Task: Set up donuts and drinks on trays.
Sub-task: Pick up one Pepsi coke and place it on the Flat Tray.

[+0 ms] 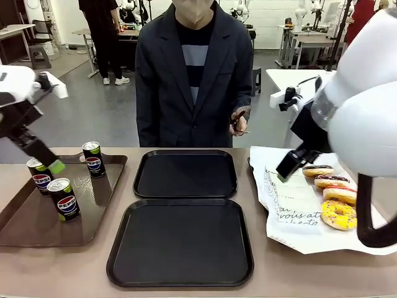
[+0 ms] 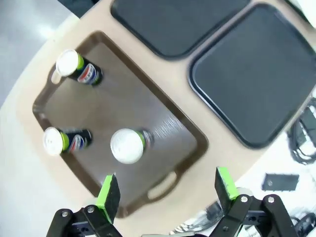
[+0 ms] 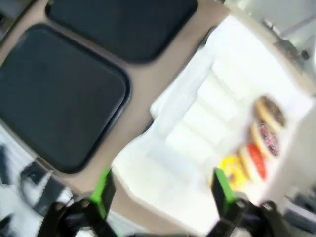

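Two black trays lie mid-table, one far point(image 1: 186, 174) and one near point(image 1: 181, 242), both bare. Three Pepsi cans point(image 1: 93, 158) point(image 1: 40, 175) point(image 1: 64, 198) stand on a brown tray point(image 1: 25, 223) at the left. My left gripper point(image 1: 54, 165) hovers open above the cans; in the left wrist view it point(image 2: 166, 190) spreads wide over the nearest can point(image 2: 127, 145). Several donuts point(image 1: 339, 215) lie in a row on white paper point(image 1: 291, 205) at the right. My right gripper point(image 1: 284, 172) hangs open above that paper, left of the donuts point(image 3: 252, 160), its fingers point(image 3: 220, 190) holding nothing.
A person stands at the far side of the table, one hand point(image 1: 239, 122) held at waist height with a small object in it. The big white right arm point(image 1: 366, 118) looms over the donuts. Bare table runs along the front edge.
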Controlling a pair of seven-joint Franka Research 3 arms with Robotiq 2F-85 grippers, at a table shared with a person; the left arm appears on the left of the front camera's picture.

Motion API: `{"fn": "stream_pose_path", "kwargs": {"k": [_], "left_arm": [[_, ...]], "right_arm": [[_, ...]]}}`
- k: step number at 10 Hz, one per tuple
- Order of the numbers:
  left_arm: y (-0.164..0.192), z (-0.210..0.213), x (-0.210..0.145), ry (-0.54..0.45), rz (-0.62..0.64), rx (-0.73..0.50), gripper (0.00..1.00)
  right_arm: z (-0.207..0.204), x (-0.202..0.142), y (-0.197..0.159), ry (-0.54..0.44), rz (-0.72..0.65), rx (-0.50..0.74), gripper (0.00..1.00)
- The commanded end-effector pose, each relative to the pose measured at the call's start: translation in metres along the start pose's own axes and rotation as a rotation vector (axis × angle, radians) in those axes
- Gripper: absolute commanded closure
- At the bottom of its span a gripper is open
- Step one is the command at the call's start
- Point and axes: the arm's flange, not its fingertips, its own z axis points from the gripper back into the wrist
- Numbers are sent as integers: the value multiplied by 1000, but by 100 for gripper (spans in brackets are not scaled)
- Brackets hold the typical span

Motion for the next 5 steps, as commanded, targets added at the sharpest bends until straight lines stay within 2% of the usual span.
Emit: {"fn": "stream_pose_path", "kwargs": {"k": [1, 2, 3, 4, 5], "left_arm": [[3, -17, 15, -18, -8, 32, 0], [3, -17, 15, -18, -8, 32, 0], [3, -17, 15, -18, -8, 32, 0], [-1, 0, 1, -4, -4, 9, 0], [26, 3, -4, -331, 260, -444, 0]], "right_arm": [[-61, -158, 27, 127, 55, -398, 0], [0, 0, 0, 0, 0, 0, 0], [0, 0, 0, 0, 0, 0, 0], [17, -16, 5, 62, 19, -137, 0], [11, -31, -40, -96, -215, 172, 0]]}}
